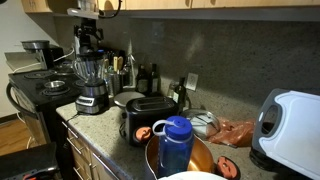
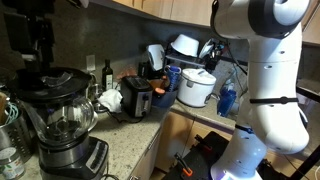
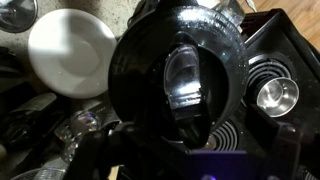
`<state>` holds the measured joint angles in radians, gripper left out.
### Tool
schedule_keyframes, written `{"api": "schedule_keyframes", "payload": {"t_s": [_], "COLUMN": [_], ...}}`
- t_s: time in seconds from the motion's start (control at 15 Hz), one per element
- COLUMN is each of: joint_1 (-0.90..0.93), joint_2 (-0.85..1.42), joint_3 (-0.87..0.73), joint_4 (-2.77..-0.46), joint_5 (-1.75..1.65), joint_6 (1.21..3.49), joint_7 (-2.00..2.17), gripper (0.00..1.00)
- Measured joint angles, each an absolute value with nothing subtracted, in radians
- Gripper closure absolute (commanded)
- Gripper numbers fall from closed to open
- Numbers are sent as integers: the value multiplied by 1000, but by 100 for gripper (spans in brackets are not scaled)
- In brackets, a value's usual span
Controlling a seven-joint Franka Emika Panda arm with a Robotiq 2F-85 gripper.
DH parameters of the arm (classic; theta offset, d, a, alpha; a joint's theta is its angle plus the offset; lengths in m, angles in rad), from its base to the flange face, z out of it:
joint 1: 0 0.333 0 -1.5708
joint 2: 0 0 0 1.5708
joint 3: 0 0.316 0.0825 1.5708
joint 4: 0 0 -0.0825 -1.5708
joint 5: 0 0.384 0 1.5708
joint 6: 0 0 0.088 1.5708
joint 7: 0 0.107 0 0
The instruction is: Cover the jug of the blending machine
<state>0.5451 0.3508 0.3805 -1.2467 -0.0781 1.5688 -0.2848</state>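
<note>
Arm [image 2: 262,70]: white, bulky links stacked upright, elbow high, upper link leaving frame at top. Gripper [image 1: 89,42]: black, pointing straight down, wrist directly above. Fingers dark in wrist view; jaw spacing not discernible.

The blending machine [image 1: 91,100] stands on the table [image 1: 105,128], with its jug [image 1: 88,68] on top. From it, the stove [image 1: 40,88] lies at 9 o'clock and the toaster [image 1: 148,120] at 4 o'clock. The bottle [image 1: 176,145] is farther along that line, past the toaster. In the wrist view, a bowl [image 3: 70,50] lies at 10 o'clock of the lid [image 3: 140,70] and a burner [image 3: 275,95] at 3 o'clock.
</note>
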Motion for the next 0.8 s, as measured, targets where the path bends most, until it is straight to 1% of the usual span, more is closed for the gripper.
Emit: {"api": "schedule_keyframes", "payload": {"t_s": [0.33, 0.8], "joint_1": [538, 469], "joint_2": [307, 180], "joint_3": [351, 290], "joint_4": [-1302, -1368], "joint_5": [-102, -97], "joint_6": [1566, 1538], "joint_7": [-206, -125], "gripper": [0, 0]}}
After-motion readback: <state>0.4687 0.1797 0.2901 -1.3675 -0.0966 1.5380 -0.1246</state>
